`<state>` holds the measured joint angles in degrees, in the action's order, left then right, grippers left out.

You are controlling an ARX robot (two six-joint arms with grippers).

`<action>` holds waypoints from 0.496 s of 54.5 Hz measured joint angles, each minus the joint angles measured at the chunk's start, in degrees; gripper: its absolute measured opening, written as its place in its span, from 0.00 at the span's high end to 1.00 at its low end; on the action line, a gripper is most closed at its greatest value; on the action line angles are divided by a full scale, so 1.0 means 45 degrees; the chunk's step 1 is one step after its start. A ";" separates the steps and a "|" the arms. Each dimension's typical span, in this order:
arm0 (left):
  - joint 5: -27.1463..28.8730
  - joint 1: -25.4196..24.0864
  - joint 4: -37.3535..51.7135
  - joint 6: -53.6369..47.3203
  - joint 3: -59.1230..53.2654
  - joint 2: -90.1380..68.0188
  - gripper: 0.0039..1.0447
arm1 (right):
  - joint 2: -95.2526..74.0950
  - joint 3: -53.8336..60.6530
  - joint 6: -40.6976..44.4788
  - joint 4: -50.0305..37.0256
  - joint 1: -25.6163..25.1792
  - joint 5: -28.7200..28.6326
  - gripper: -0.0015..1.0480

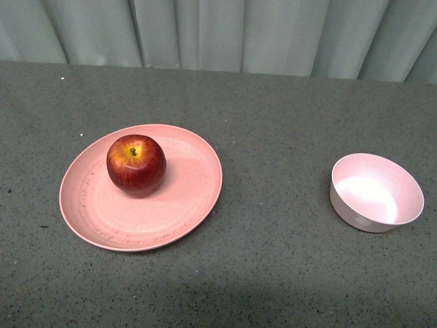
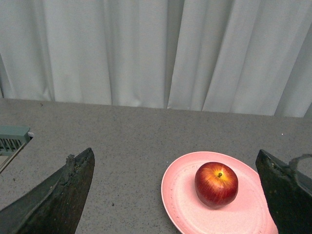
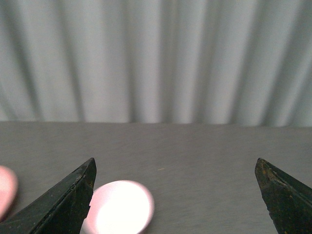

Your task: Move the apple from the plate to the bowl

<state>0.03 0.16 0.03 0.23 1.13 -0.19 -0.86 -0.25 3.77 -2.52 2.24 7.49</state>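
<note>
A dark-red apple (image 1: 136, 165) with a yellow patch round its stem stands upright on the wide salmon-pink plate (image 1: 184, 205), left of the table's middle. The small pale-pink bowl (image 1: 375, 192) sits empty at the right, well apart from the plate. Neither arm shows in the front view. In the left wrist view my left gripper (image 2: 175, 158) is open, hanging back from the apple (image 2: 216, 184) and plate (image 2: 183, 200), which lie toward one finger. My right gripper (image 3: 175, 163) is open too, with the bowl (image 3: 118, 207) blurred beside one finger.
A grey speckled tabletop (image 1: 273, 123) runs back to a pale pleated curtain (image 1: 218, 31). A pale green vented box (image 2: 12, 139) sits at the table's edge in the left wrist view. A sliver of the plate (image 3: 5, 187) shows in the right wrist view.
</note>
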 joint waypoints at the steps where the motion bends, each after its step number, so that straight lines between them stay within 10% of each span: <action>1: 0.0000 0.0000 0.0000 0.0000 0.0000 0.0000 0.06 | -0.0141 -0.0005 0.0379 -0.0316 0.0306 0.0855 0.09; 6: 0.0005 0.0000 0.0000 0.0000 0.0000 0.0000 0.06 | -0.1185 -0.0024 0.1520 -0.0806 0.0865 0.2191 0.09; 27: 0.0000 0.0000 0.0000 0.0000 0.0000 0.0000 0.06 | -1.2706 -0.2744 0.2511 -0.5484 0.0466 -0.1409 0.09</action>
<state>0.03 0.16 0.03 0.23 1.13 -0.19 -58.04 -12.60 15.07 -27.20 4.34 1.15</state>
